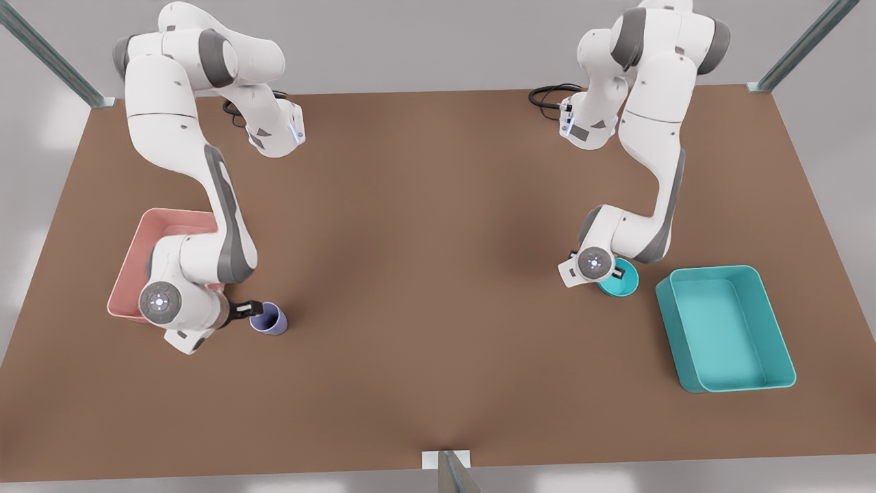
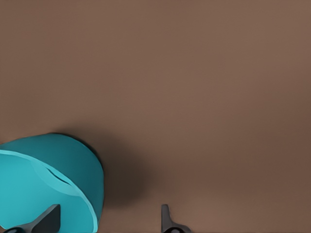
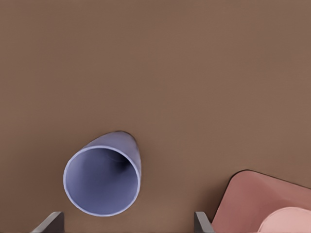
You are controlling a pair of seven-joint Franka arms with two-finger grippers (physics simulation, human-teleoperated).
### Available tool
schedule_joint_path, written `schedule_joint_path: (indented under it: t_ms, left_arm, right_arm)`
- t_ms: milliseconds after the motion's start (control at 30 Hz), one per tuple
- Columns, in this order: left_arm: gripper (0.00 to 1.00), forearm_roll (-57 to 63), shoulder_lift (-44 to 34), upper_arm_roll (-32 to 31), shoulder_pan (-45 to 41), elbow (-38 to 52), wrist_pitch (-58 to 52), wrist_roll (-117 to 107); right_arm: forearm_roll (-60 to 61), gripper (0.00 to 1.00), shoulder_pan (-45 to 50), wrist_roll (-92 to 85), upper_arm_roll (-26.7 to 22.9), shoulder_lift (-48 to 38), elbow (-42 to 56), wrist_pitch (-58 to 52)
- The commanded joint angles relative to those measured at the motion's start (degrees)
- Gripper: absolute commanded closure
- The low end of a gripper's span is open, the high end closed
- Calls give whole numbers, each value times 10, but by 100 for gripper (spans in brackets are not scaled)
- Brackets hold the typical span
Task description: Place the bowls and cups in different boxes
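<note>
Glossy round teal cup (image 1: 621,282) sits at nine o'clock of the teal box (image 1: 725,329); left gripper (image 2: 109,221) straddles its rim, jaws open. Tapered lavender cup (image 1: 269,319) stands at three o'clock of the pink box (image 1: 140,257) on the matte brown counter (image 1: 438,274), beside the right gripper (image 1: 248,309), jaws spread.

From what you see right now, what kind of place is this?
Most likely a simulated tabletop test bench, not a real room. A bare brown table carries two Franka arms, a pink box and a teal box, with metal frame posts at its edges. The flat, clean surfaces look rendered.
</note>
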Motion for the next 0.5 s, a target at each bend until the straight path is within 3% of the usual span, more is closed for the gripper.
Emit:
schedule_joint_path:
  t_ms: [0, 67, 100, 167, 233, 367, 433, 467]
  left_arm:
    - [0, 9, 7, 0, 1, 0, 38, -17]
    - [9, 11, 18, 0, 2, 1, 51, -17]
    - [32, 11, 19, 0, 3, 1, 54, -17]
    - [62, 11, 16, 0, 4, 2, 50, -17]
    - [76, 11, 6, 0, 5, 3, 48, -17]
    - [79, 5, -14, 0, 7, 13, 26, -18]
    - [79, 5, -39, 0, 7, 37, -26, -18]
    - [79, 5, -56, 0, 7, 88, -105, -20]
  right_arm:
    - [14, 0, -5, -2, 0, 0, -19, 110]
    - [22, 0, -11, -2, 0, 0, -33, 111]
    - [21, 0, -10, -2, 0, 1, -38, 111]
    - [22, 0, -10, -2, 0, 10, -40, 112]
    - [30, 0, -10, 0, 0, 17, -40, 112]
    - [30, 0, -10, 4, 0, 37, -40, 111]
    - [31, 0, -10, 5, 0, 46, -41, 111]
    - [31, 0, -10, 5, 0, 51, -41, 112]
